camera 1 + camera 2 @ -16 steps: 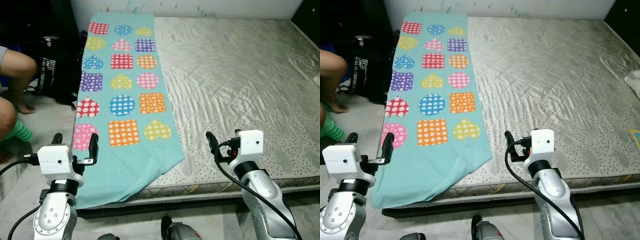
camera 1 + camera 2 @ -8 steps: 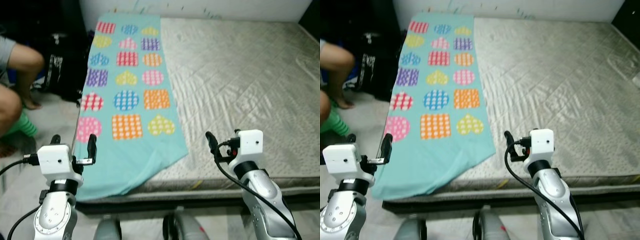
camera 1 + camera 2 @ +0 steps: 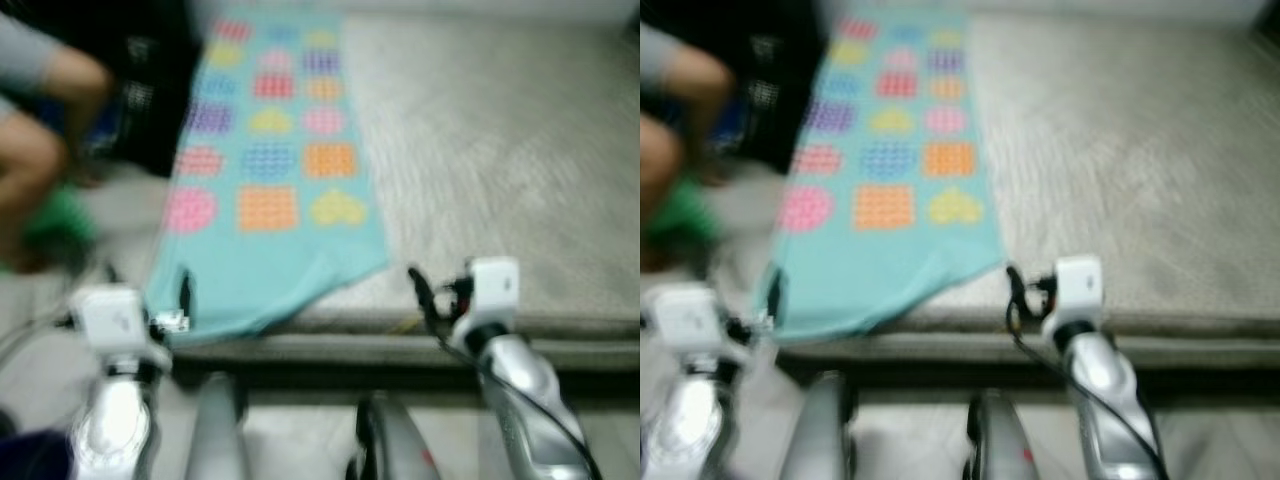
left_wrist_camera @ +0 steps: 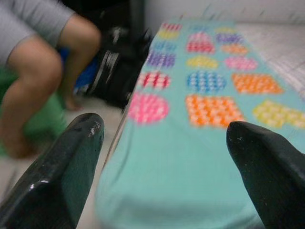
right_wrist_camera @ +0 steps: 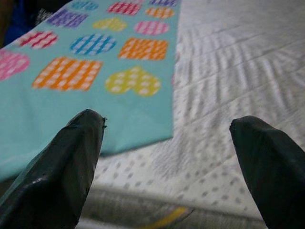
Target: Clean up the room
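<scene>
On your far left a person (image 3: pixel 35 110) sits on a low green stool. Your left gripper (image 4: pixel 167 157), spread wide and empty, faces the teal blanket (image 3: pixel 270 190), nearer than the right. The blanket runs lengthwise away along the mattress (image 3: pixel 500 150), its corner overhanging. Your right gripper (image 5: pixel 167 157) is equally wide and empty.

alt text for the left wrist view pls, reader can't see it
The left end effector, its two black fingers spread open, faces a turquoise blanket patterned with dotted hearts and squares. A seated person's bare legs and a black bag lie beside it.
</scene>
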Robot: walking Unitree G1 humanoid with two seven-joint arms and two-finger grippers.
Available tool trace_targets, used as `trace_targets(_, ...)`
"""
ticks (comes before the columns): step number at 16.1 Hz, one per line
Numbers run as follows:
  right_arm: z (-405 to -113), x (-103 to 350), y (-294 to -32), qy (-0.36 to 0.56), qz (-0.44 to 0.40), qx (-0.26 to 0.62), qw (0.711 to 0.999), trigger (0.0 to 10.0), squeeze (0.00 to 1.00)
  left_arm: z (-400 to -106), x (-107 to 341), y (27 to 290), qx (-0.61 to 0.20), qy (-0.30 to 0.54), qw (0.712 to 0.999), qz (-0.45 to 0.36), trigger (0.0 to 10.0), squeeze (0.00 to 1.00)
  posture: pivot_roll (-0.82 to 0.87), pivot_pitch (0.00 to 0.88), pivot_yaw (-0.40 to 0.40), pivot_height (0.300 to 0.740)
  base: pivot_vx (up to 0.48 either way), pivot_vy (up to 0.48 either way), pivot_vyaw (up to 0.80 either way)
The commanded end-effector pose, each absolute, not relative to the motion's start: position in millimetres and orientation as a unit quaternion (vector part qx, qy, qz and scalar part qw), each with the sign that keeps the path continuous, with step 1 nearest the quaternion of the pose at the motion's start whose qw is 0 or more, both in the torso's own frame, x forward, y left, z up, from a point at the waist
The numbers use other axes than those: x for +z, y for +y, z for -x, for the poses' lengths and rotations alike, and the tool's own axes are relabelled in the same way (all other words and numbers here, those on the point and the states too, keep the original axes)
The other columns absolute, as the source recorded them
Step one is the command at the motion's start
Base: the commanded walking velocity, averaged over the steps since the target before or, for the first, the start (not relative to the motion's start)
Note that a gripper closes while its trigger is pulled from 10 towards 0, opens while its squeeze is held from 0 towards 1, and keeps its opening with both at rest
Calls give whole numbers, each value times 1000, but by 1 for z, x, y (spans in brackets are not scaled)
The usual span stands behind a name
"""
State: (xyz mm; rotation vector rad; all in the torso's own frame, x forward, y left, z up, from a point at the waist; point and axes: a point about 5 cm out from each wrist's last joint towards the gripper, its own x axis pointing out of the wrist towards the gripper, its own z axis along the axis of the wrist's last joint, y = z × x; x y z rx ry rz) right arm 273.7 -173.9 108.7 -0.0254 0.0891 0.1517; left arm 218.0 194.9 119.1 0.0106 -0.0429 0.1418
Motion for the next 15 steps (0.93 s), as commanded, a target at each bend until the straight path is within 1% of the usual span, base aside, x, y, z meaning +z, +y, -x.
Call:
trace_targets(1,-274,111,-174,39,14,78,996,10000,0,-221,127,198,72,-36,997,-10,10000,0,70,208,-47,611,0,0,0)
trace_targets(8,-275,109,-174,42,16,79,996,10000,0,-222,126,196,68,-36,997,-1,10000,0,70,203,-49,611,0,0,0)
trace_targets(12,-275,108,-174,44,20,83,995,10000,0,-222,127,192,44,-41,998,9,10000,0,69,200,-47,611,0,0,0)
trace_targets(15,-275,107,-173,45,23,84,995,10000,0,-223,128,190,33,-43,998,14,10000,0,69,199,-48,611,300,0,0)
